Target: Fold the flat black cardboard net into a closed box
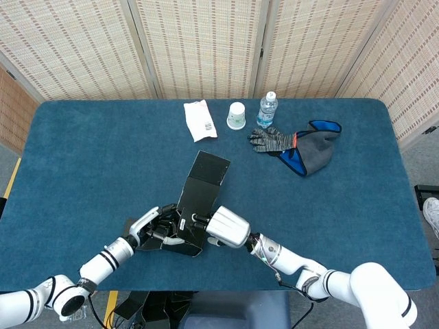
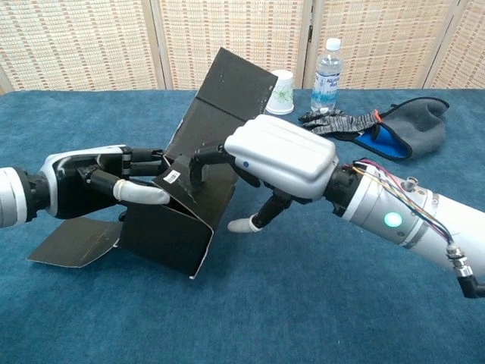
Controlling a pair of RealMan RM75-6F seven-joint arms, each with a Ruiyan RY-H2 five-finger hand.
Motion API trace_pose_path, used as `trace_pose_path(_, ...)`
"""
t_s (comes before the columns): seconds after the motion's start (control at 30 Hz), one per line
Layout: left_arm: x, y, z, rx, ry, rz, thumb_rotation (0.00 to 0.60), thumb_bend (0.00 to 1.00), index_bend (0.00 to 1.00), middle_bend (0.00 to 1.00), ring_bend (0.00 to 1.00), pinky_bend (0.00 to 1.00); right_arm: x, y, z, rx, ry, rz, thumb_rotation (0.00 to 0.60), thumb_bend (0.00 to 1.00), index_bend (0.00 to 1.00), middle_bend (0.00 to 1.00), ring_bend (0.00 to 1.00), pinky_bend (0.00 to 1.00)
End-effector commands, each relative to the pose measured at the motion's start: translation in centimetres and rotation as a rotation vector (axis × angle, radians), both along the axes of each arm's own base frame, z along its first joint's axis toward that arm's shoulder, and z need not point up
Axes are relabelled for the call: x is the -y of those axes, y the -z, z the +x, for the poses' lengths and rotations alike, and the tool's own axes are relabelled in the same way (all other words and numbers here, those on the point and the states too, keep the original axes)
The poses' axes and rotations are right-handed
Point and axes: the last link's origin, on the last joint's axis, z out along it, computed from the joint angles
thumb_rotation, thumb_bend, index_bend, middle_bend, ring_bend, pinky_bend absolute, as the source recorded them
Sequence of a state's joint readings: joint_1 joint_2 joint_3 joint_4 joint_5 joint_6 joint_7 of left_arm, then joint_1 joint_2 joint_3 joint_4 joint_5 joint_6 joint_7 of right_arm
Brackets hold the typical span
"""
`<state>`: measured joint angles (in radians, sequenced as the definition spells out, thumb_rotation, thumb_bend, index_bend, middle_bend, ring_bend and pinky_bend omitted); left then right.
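Observation:
The black cardboard box (image 1: 194,205) is partly folded and tilted near the table's front edge. Its long lid flap (image 2: 229,89) slopes up and away, and one side flap (image 2: 72,243) lies flat on the cloth. My left hand (image 2: 95,182) grips the box's left side, one finger laid along the top edge. My right hand (image 2: 282,155) comes from the right. Its fingers (image 2: 198,162) hook over the box's upper rim, while the thumb points down, clear of the front face. In the head view the left hand (image 1: 152,228) and the right hand (image 1: 226,227) flank the box.
At the table's far side lie a white packet (image 1: 200,120), a paper cup (image 1: 236,115), a water bottle (image 1: 267,110), a knitted glove (image 1: 273,140) and a grey-and-blue mitt (image 1: 314,151). The blue cloth table (image 1: 82,157) ends close behind my hands.

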<state>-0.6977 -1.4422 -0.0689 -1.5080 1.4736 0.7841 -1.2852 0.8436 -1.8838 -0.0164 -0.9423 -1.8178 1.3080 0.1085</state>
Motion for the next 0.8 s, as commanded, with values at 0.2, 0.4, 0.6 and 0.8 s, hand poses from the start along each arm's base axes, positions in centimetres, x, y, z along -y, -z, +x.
trace_pose_path(0.2,-0.5,0.8,-1.5,-0.085,0.065,0.034,0.600,0.11,0.23,0.22,0.56,0.77,0.2,1.1,0.4,-0.042,-0.014,0.006,0.600,0.12,0.38,0.34,0.73,1.00)
trace_pose_path(0.4,-0.7,0.8,-2.3,-0.162,0.133,0.050,0.600,0.11,0.20,0.18,0.55,0.77,0.4,1.6,0.7,-0.072,-0.023,0.008,0.600,0.12,0.38,0.34,0.73,1.00)
trace_pose_path(0.6,-0.8,0.7,-2.8,-0.225,0.200,0.067,0.600,0.11,0.17,0.15,0.55,0.77,0.7,1.9,1.1,-0.099,-0.024,0.015,0.600,0.13,0.38,0.33,0.73,1.00)
trace_pose_path(0.8,-0.8,0.5,-3.2,-0.251,0.214,0.080,0.600,0.11,0.17,0.14,0.55,0.77,1.0,2.0,1.8,-0.124,-0.045,0.015,0.600,0.13,0.38,0.32,0.73,1.00)
